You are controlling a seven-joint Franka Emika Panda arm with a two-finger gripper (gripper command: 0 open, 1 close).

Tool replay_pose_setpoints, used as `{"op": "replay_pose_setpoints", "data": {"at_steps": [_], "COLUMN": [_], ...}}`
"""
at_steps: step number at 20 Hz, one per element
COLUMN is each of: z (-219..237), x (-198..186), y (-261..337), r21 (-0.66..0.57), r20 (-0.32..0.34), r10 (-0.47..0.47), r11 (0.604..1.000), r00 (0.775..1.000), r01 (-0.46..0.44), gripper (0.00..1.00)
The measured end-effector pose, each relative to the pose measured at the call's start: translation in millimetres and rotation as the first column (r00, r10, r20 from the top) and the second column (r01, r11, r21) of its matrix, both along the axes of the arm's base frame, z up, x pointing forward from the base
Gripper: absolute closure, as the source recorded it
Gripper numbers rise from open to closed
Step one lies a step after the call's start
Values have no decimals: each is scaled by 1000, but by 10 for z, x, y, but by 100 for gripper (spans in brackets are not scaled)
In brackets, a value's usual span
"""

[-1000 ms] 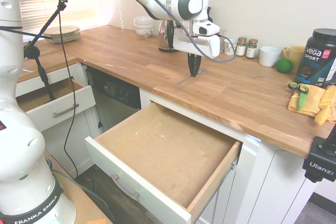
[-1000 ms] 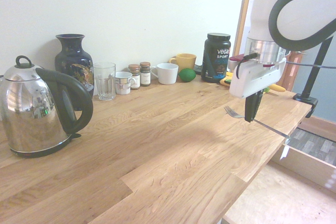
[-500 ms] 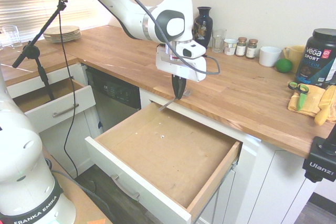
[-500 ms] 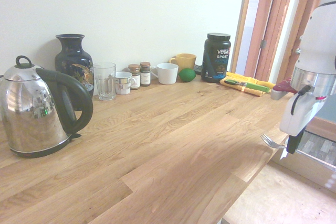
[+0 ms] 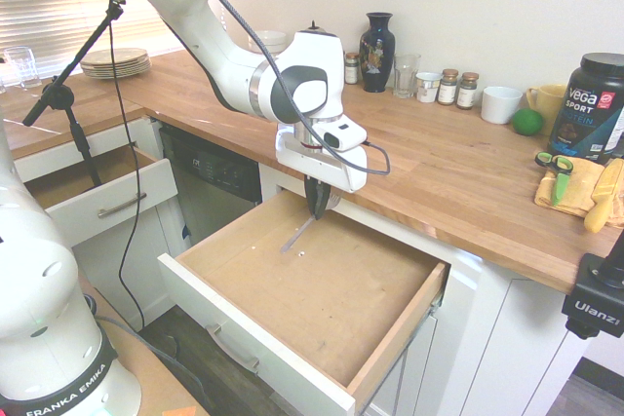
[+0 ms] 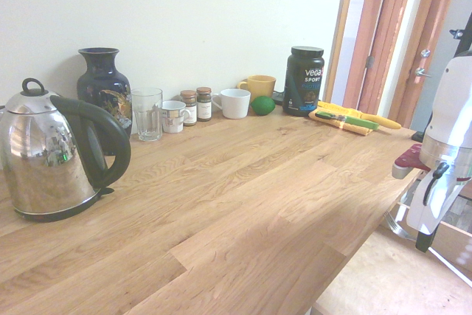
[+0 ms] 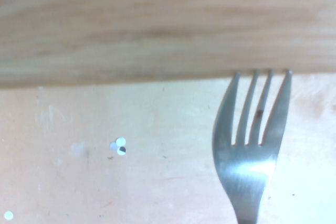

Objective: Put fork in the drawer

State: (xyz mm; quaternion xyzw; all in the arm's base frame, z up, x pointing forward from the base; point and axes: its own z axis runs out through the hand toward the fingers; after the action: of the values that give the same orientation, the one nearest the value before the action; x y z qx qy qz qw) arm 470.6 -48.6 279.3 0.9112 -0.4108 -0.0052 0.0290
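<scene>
My gripper [image 5: 318,208] hangs low over the back part of the open drawer [image 5: 336,304], just in front of the counter edge. It is shut on the fork [image 5: 296,235], a thin silver one that slants down and to the left towards the drawer's pale wood bottom. In the second exterior view the gripper [image 6: 422,241] shows at the far right, below the level of the countertop. The wrist view shows the fork's tines [image 7: 252,145] over the drawer's pale bottom [image 7: 131,156], pointing at its wooden wall [image 7: 157,24].
A smaller white drawer [image 5: 97,197] stands open at the left. On the counter are a kettle [image 6: 51,153], a dark vase [image 5: 378,38], a glass, spice jars, cups, a black tub [image 5: 590,104], plates [image 5: 115,62] and green-handled scissors [image 5: 554,165] on a yellow cloth.
The arm has carried the fork off the countertop, forward over its edge and down into the open drawer. The grip on the fork has stayed shut.
</scene>
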Motion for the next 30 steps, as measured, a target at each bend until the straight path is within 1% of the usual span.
{"op": "replay_pose_setpoints", "data": {"at_steps": [10,30], "z": [-65,-319], "x": [-54,-313], "y": [17,41], "r21": [1,8], "r20": [-10,-27], "r10": [2,3], "r11": [1000,1000], "r00": [1000,1000], "r01": [-2,-2], "gripper": [100,100]}}
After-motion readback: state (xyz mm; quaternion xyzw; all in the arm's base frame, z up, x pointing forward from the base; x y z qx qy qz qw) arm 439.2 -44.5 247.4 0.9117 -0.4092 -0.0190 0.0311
